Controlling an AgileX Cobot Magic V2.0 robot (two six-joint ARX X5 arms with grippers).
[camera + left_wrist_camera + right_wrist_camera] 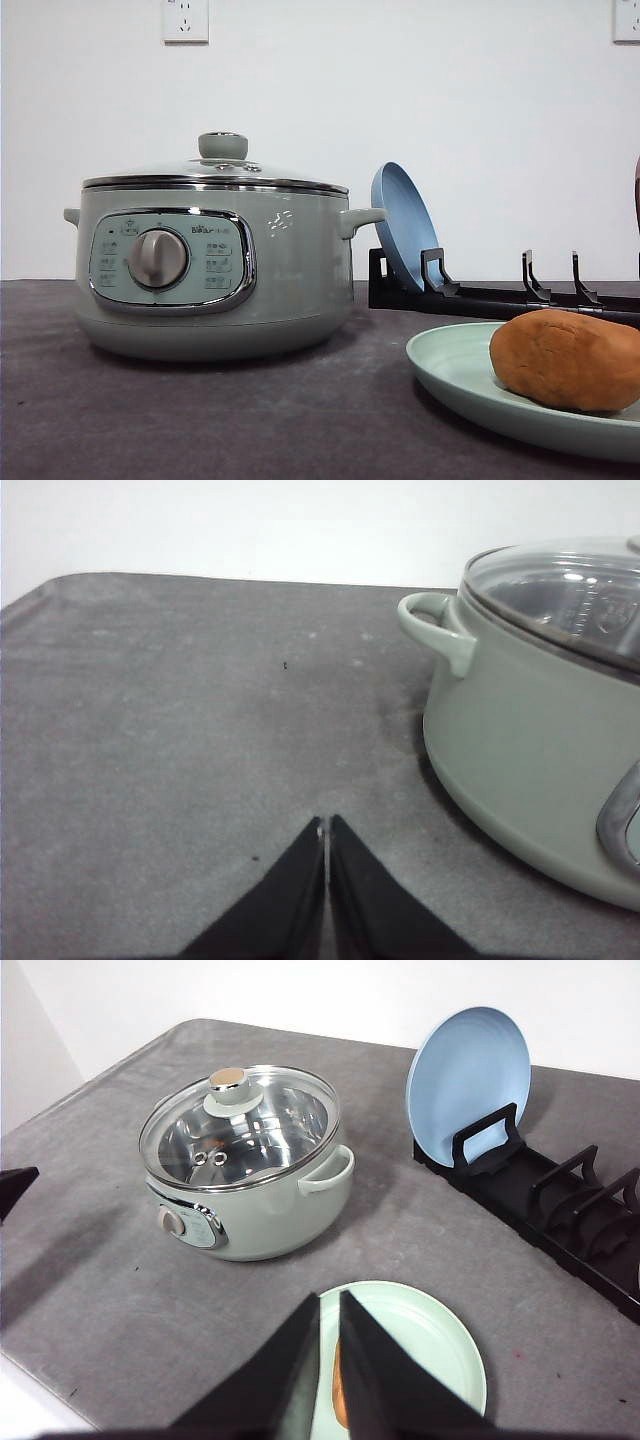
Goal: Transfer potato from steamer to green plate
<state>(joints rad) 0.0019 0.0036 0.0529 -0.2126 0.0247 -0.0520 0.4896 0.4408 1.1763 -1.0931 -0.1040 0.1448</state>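
Observation:
The orange-brown potato (565,358) lies on the pale green plate (450,365) at the front right of the table. In the right wrist view a sliver of the potato (340,1395) shows on the green plate (420,1330) beneath my right gripper (329,1298), which hangs high above it, shut to a thin slit and holding nothing. The sage-green steamer (290,270) stands left of the plate with its glass lid (240,1125) on. My left gripper (326,822) is shut and empty, low over bare table beside the steamer (520,730).
A blue plate (400,225) stands upright in a black rack (500,298) behind the green plate, and several rack slots (570,1195) are free. The grey tabletop (180,730) is bare left of the steamer. A white wall rises behind the table.

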